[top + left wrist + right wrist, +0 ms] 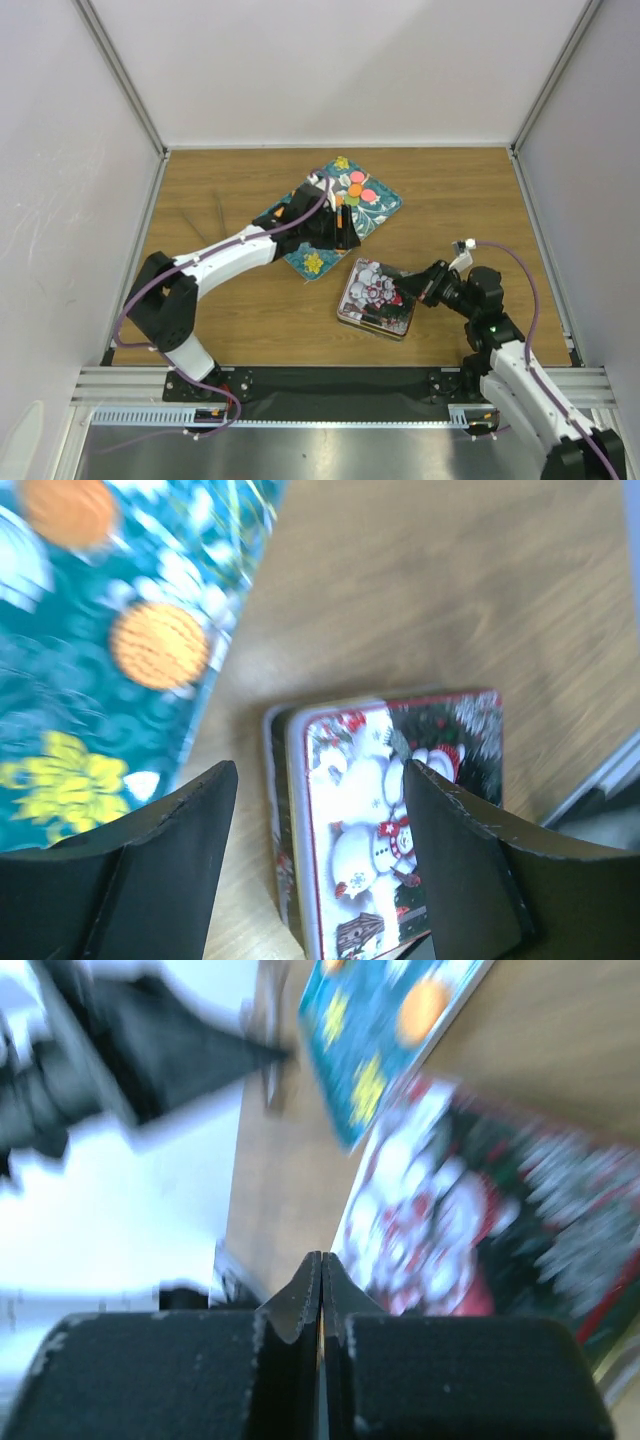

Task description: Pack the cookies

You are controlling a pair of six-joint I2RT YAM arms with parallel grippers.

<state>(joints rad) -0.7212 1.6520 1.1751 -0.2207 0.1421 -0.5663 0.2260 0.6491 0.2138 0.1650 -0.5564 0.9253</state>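
The cookies [356,188] lie spread over the teal floral tray [300,262]: orange, pink and green discs. Two orange ones [158,645] show in the left wrist view, two [422,1010] in the right wrist view. A closed tin with a snowman lid [375,297] sits in front of the tray. My left gripper [348,236] hovers over the tray's near right part, open and empty [318,775], with the tin [395,810] seen between its fingers. My right gripper [412,291] is at the tin's right edge, shut [321,1260], the tin [470,1230] just ahead.
The wooden table [230,310] is walled by white panels on three sides, with a metal rail along its near edge [320,382]. The tray's yellow flower prints [70,785] are not cookies. My left arm [220,258] stretches across the table's left half.
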